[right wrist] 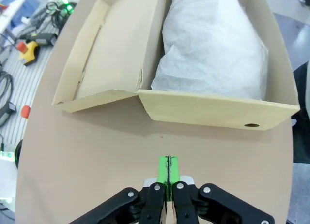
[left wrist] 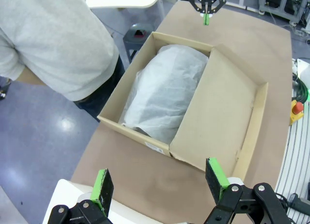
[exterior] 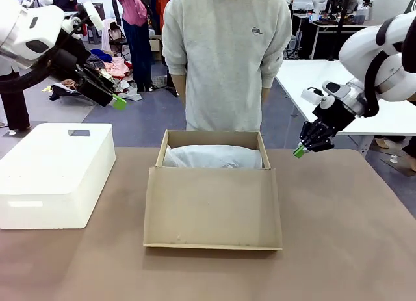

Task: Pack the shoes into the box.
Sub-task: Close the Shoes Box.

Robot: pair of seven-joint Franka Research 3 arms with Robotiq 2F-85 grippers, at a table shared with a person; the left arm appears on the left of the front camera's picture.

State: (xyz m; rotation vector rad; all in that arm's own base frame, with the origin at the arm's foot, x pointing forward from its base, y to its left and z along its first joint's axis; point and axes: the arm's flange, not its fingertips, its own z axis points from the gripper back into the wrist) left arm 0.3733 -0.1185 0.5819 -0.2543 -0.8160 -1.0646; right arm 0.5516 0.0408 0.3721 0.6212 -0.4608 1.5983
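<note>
Cardboard in plain brown makes up the box (exterior: 211, 139), which sits at the middle of the table (exterior: 338, 249) with its flap lid (exterior: 213, 210) folded open toward 6 o'clock and lying nearly flat, its shallow side rims turned up. Inside the box, white tissue paper (exterior: 211, 157) is heaped into a rounded, crumpled mound that covers the floor from wall to wall and rises about to the rim; whether the shoes lie under it cannot be told. In the left wrist view a small label (left wrist: 155, 147) shows on one outer wall, and in the right wrist view a small round hole (right wrist: 251, 125) shows in an end wall. At 9 o'clock from the box, apart from it, stands a white storage bin. A person (exterior: 224, 60) in a grey sweatshirt stands at 12 o'clock, just behind the table edge. The left tool (left wrist: 159, 181) hangs high at 10 o'clock, its jaws spread wide and holding nothing. The right tool (exterior: 299, 151) hovers at 2 o'clock, near the box's far right corner but apart from it, its green pads pressed together with nothing between them.
</note>
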